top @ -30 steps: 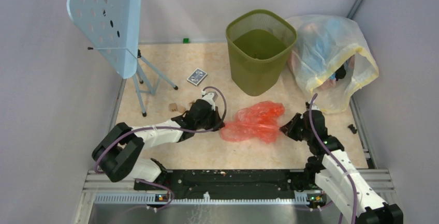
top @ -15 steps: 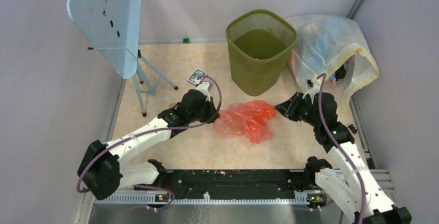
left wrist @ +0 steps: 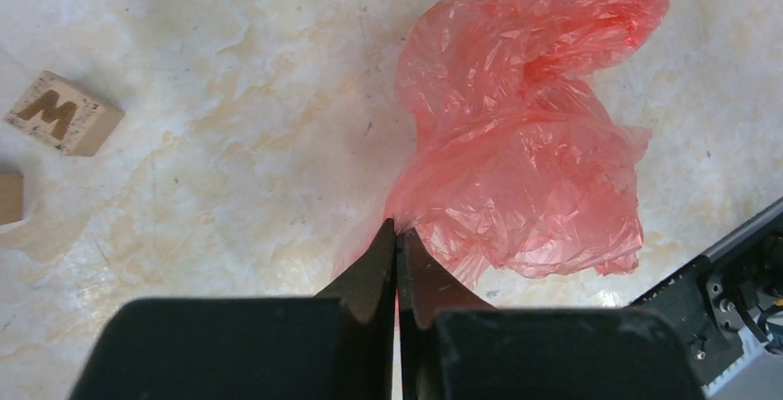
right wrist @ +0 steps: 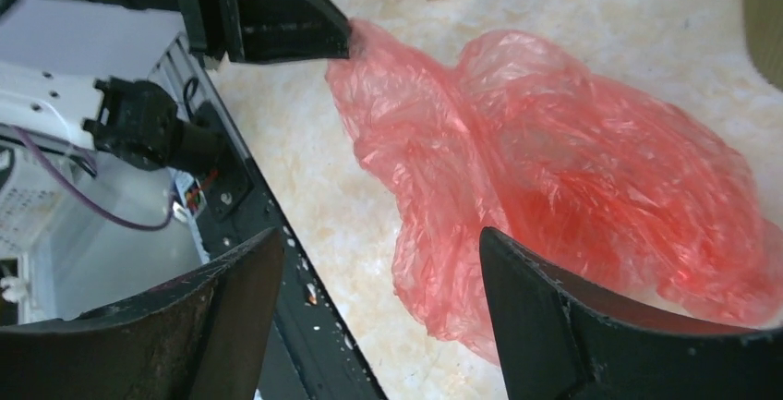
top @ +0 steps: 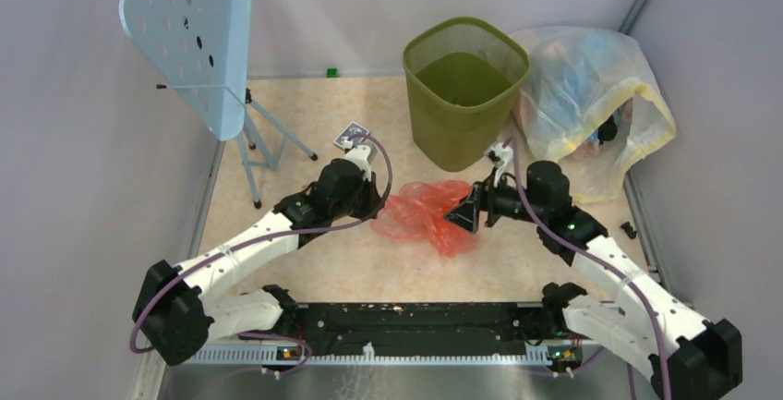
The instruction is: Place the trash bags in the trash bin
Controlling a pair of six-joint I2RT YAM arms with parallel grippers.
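Note:
The red-orange trash bag [top: 420,215] lies crumpled on the table just in front of the olive-green trash bin [top: 462,95]. My left gripper [top: 377,211] is shut on the bag's left edge; in the left wrist view its tips [left wrist: 397,229] pinch a fold of the bag [left wrist: 526,141]. My right gripper [top: 459,218] hovers open over the bag's right end. The right wrist view shows its fingers spread wide [right wrist: 380,238], with the bag [right wrist: 572,169] below and partly between them, and the left gripper [right wrist: 337,30] at the far edge.
A pale blue perforated stand [top: 189,30] on thin legs is at back left. A large clear bag stuffed with coloured items [top: 591,95] leans right of the bin. A card box [top: 353,134] and wooden letter blocks [left wrist: 65,114] lie near the left arm. A black rail [top: 406,317] runs along the near edge.
The right gripper has opened and swung left and forward, now over the bag's right end. The left gripper stayed shut and pulled the bag away from the near edge and to the left.

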